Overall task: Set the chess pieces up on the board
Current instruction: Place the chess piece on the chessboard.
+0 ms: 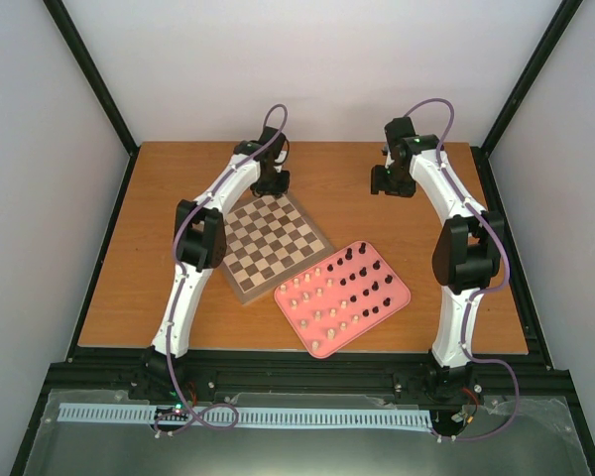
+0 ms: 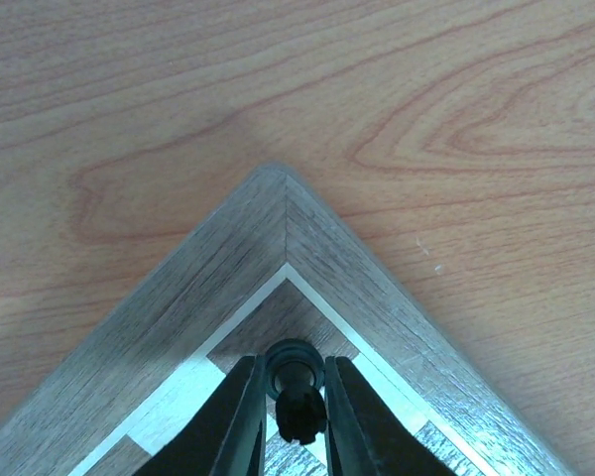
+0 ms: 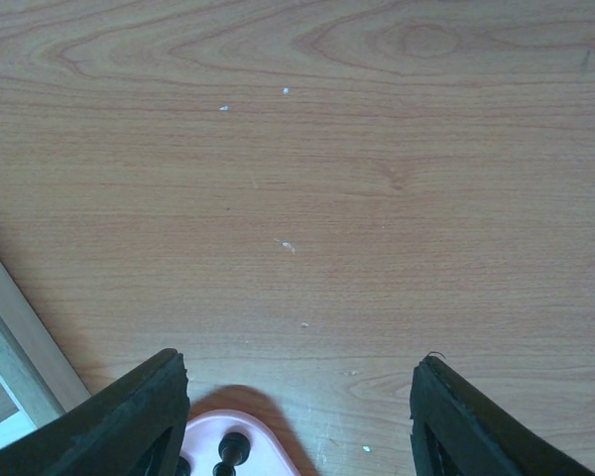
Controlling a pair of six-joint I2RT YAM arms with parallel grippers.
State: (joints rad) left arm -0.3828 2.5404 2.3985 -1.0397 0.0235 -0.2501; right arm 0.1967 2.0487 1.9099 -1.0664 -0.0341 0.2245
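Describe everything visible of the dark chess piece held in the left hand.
The small glossy black chess piece has a round, disc-like end and a narrower, knobbly body; its type is unclear. It is pinched between both fingers of the left hand, over the dark corner square of the checked wooden board, at the corner farthest from the arm bases. Whether it touches the board cannot be told.

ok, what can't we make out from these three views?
Left wrist: whether the dark chess piece in the left gripper touches the board. The base shows between its fingers.
Top external: that piece, hidden under the left gripper.
Top external: kinds of chess pieces on the pink tray, too small.
Right wrist: most of the tray, cut off by the bottom edge below the open right gripper.
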